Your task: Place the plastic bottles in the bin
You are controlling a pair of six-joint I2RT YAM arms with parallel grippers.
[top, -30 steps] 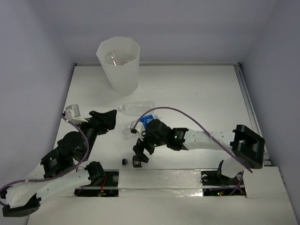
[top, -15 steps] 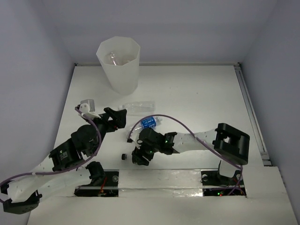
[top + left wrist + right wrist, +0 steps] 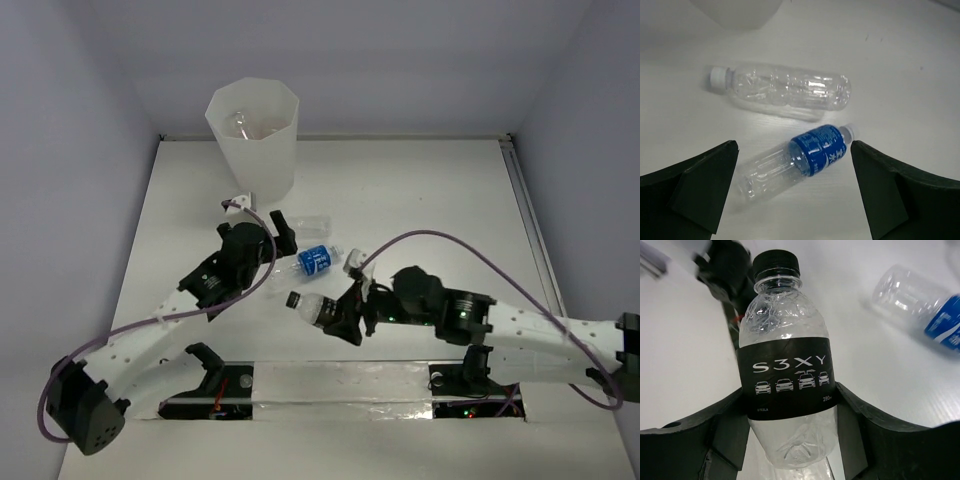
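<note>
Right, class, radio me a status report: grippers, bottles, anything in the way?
Left gripper open above blue-labelled bottle. Right gripper shut on black-labelled bottle. Left gripper sits between it and bin.

A white table (image 3: pixel 420 200) sits boxed in by plain pale lavender-grey walls (image 3: pixel 420 60).

1. A flat white table (image 3: pixel 430 200) is seen.
2. A tall translucent white faceted plastic bin (image 3: pixel 253 140) is stood upright at the far left.
3. A clear unlabelled plastic bottle with a white cap (image 3: pixel 785 92) is laid on its side.
4. A clear plastic bottle with a blue label (image 3: pixel 800 162) is laid just beside it.
</note>
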